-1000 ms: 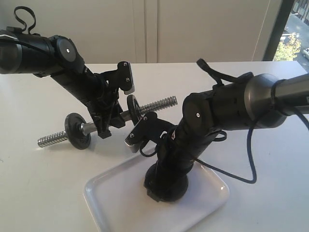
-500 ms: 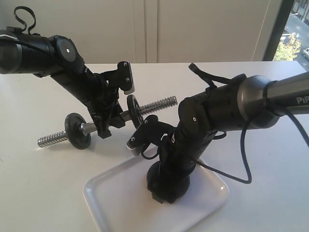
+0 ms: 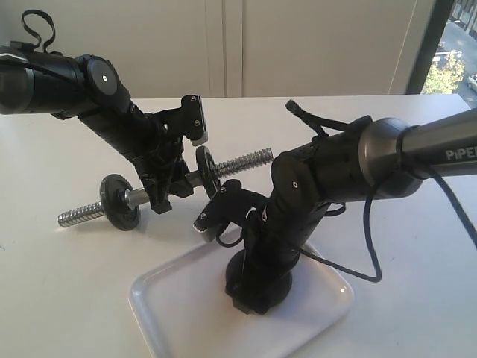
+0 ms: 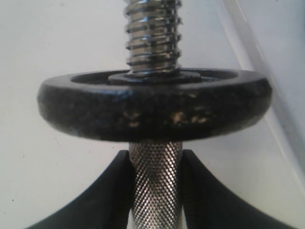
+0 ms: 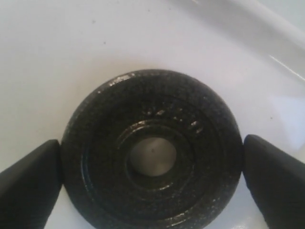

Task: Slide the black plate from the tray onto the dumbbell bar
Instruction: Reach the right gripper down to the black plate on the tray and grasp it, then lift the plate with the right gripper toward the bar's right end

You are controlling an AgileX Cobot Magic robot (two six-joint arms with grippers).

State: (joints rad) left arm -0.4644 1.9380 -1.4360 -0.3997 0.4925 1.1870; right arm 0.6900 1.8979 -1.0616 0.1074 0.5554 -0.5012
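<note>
Table [image 3: 59,291] carries tray [image 3: 168,317], R arm down over it. Dumbbell bar [image 3: 242,162] is held tilted; L end effector [image 4: 155,167] is clamped on its knurled grip, just beside a mounted disc [image 4: 152,112]. Black plate [image 5: 105,157] lies flat in tray. R end effector [image 5: 151,155] straddles it, pads at rim both sides; firm clamp can't tell. Risks: round rim = thin purchase, plate may slip or swing on lift; hole/thread misalign could jam; push could twist bar in L grip.
</note>
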